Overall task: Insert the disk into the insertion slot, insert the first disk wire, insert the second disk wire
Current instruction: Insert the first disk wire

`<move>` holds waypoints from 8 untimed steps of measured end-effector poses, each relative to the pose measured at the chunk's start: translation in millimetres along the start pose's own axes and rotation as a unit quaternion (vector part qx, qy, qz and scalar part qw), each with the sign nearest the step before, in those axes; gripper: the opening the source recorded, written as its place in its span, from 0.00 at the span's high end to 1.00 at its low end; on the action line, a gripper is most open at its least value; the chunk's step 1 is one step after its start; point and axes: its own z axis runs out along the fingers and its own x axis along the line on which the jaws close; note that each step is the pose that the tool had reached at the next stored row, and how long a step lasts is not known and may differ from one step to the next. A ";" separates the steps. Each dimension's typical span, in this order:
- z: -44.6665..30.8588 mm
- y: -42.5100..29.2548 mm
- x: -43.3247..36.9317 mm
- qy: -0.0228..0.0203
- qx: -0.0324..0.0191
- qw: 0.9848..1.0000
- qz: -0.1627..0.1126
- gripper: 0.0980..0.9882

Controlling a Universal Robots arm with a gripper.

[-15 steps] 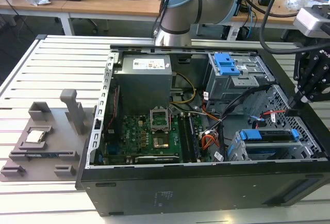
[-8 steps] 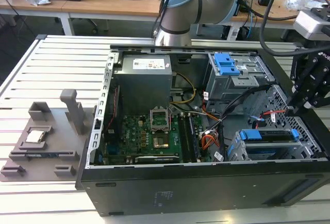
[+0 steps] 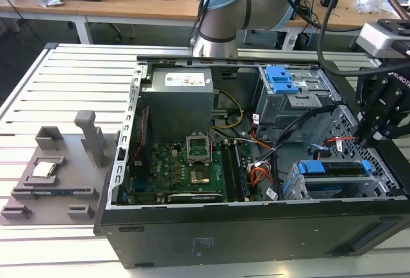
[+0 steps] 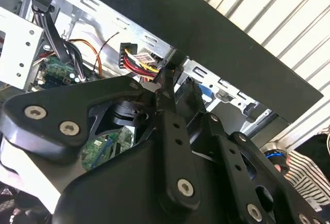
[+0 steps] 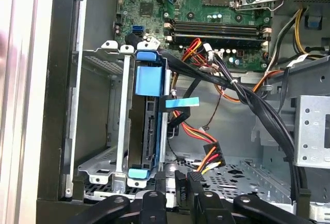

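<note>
Open computer case point(image 3: 256, 239), disk point(image 3: 333, 169) in insertion slot point(image 3: 291, 189), near closed fingers point(image 4: 166, 95)

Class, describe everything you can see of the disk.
The disk is a dark grey drive seen edge-on, framed by a bright blue plastic caddy with tabs at both ends. It sits inside the silver sheet-metal insertion slot, connector edge facing outward. A black cable with a blue tag crosses that edge.

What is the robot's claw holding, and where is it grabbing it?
The gripper seems to pinch a black plug by its sides, at the end of the red, orange and yellow wires. The disk already sits in the insertion slot.
</note>
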 end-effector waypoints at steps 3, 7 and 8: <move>-0.1 0.0 0.0 0.000 0.000 1.000 0.000 0.86; 0.1 0.7 -0.2 0.000 0.000 1.000 0.000 0.92; 0.2 3.3 -0.4 0.000 0.000 1.000 0.000 0.92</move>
